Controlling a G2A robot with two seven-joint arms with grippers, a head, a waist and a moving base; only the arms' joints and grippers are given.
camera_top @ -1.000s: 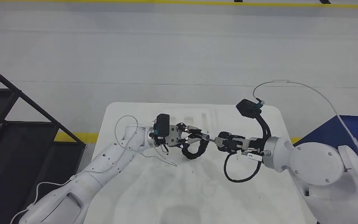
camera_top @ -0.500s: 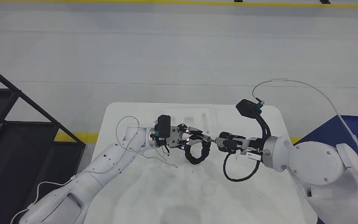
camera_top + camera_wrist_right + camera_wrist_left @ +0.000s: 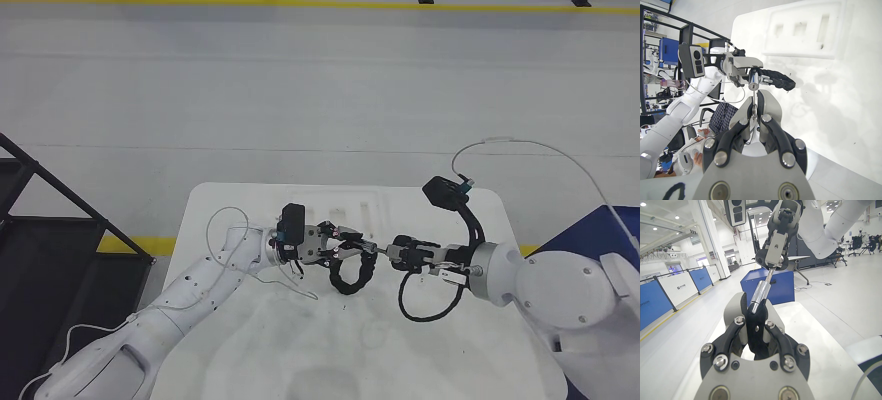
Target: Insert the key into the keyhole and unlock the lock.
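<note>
Key tip sits at the keyhole of the lock. Your right fingers pinch the key tight; your left fingers clamp the lock. Pushing home and turning appear left to do.

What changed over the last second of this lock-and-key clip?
The lock's black cable loop sagged a little toward the table's near edge. Otherwise unchanged: left hand shut on the lock, right hand shut on the key, its tip at the keyhole.
</note>
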